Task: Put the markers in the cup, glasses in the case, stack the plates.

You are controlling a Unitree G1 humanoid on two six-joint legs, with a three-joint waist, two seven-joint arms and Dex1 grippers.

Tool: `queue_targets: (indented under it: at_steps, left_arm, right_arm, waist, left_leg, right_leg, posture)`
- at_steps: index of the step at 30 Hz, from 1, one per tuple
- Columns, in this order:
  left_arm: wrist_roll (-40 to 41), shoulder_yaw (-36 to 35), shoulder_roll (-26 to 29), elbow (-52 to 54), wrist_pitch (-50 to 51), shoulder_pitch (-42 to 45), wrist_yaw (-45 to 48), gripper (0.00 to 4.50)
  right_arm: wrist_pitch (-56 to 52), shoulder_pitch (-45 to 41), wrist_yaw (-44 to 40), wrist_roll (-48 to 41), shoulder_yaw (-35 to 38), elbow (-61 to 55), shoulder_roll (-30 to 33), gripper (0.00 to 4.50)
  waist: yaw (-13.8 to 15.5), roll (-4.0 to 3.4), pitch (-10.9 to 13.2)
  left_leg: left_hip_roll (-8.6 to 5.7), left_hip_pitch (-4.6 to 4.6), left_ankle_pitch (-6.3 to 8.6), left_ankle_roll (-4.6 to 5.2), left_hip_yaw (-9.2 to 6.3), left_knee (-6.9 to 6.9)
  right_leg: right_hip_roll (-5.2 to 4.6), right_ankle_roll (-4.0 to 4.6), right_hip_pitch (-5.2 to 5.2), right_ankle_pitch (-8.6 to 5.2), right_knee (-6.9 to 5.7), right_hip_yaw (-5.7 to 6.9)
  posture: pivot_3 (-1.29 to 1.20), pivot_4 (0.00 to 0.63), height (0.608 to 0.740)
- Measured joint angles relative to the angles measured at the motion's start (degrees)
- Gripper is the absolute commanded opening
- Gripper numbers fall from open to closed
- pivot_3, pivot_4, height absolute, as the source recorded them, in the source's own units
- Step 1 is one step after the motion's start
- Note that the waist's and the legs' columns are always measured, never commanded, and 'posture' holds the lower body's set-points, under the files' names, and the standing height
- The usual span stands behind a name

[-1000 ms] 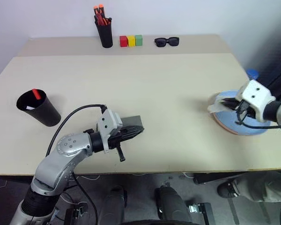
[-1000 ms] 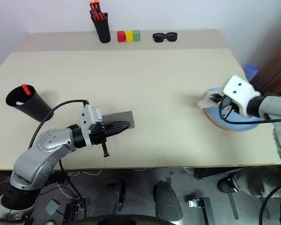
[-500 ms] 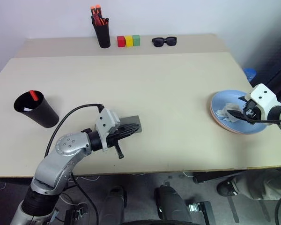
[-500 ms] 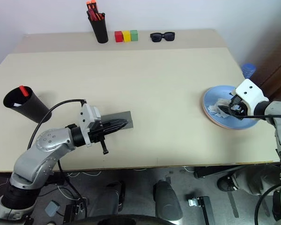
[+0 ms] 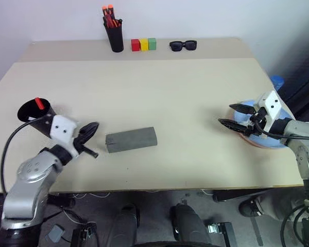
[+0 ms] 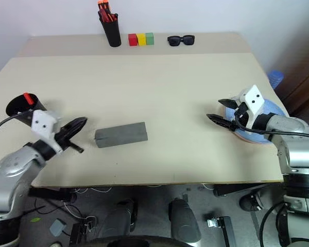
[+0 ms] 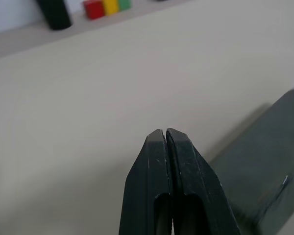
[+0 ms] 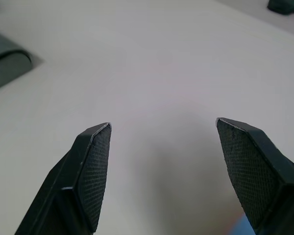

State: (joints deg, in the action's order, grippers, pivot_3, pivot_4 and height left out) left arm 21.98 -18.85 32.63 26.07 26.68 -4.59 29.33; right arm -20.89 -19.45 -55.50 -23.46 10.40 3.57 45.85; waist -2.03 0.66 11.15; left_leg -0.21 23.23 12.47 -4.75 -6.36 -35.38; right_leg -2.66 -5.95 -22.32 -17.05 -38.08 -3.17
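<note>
Judging by the table, most looks done: a red-tipped marker [image 5: 39,103] stands in the cup [image 5: 31,114] at left; the case [image 5: 131,139] lies closed mid-table; the plates [image 5: 270,140] sit stacked at right; left gripper [image 5: 90,126] pinched empty; right gripper [image 5: 235,116] spread wide, holding nothing.
</note>
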Motion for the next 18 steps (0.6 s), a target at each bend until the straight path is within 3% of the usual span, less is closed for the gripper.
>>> queue_targets:
  at_steps: [6, 18]
  left_arm:
    - [0.0, -3.3, -0.4, 0.2, -0.9, -3.7, -0.1, 0.0]
    - [-0.1, -3.3, -1.7, 1.2, -1.0, -5.3, -2.2, 0.0]
  right_arm:
    - [0.5, 0.4, -1.8, -0.2, 0.2, 1.3, 0.2, 3.47]
    - [3.3, -2.0, -3.3, 3.6, -2.1, 4.7, 0.3, 3.47]
  waist:
    - [0.0, 0.01, 0.0]
    - [-0.4, 0.01, 0.0]
  left_leg:
    - [0.01, 0.0, 0.0, 0.0, 0.01, -0.02]
    - [0.02, -0.01, 0.0, 0.0, 0.02, -0.01]
  right_leg:
    - [0.01, 0.0, 0.0, 0.0, 0.0, 0.0]
    - [0.02, 0.0, -0.01, 0.0, 0.0, 0.0]
  posture:
    - [0.0, 0.15, 0.74]
    - [0.0, 0.15, 0.74]
